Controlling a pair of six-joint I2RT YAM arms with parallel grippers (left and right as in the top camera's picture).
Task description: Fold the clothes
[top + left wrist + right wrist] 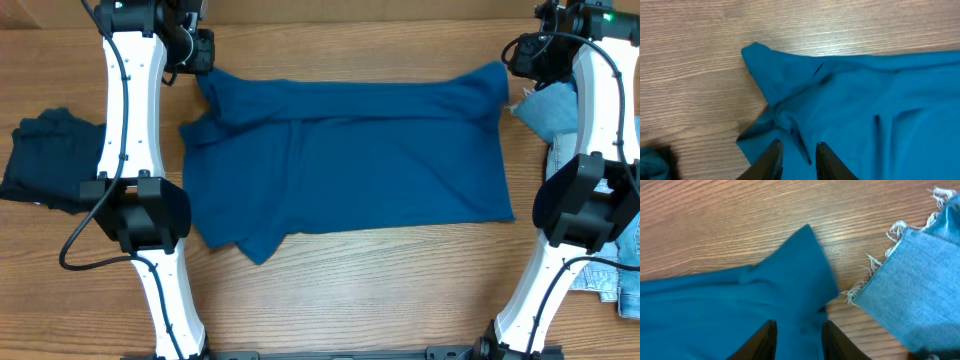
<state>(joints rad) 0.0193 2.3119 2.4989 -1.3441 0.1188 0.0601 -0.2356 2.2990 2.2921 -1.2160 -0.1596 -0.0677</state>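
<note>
**Jaws parted above the far corners of the blue garment**

Jaws on both arms stand slightly apart, a narrow gap between the fingers, and neither pair grips anything. The left jaws hang over the far left corner of the blue garment (345, 165). In the left wrist view, cloth shows through the gap between the two dark fingers (771, 160), and that corner is bunched into small creases with a pointed tip lying on the wood. The right jaws hang over the far right corner, where the cloth also rises to a point and shows between the fingers (765, 342).

The blue garment lies spread across the middle of the tabletop (350, 300) as a rough rectangle. A long crease runs across its far part, and a flap juts out at the near left edge.

A dark navy garment (45, 160) sits crumpled at the left edge, beyond the left arm and well apart from the blue one. A pale denim piece (925, 280) with a frayed white edge lies just beside the blue garment's far right corner. More denim (615, 275) lies near the right arm's base.
</note>
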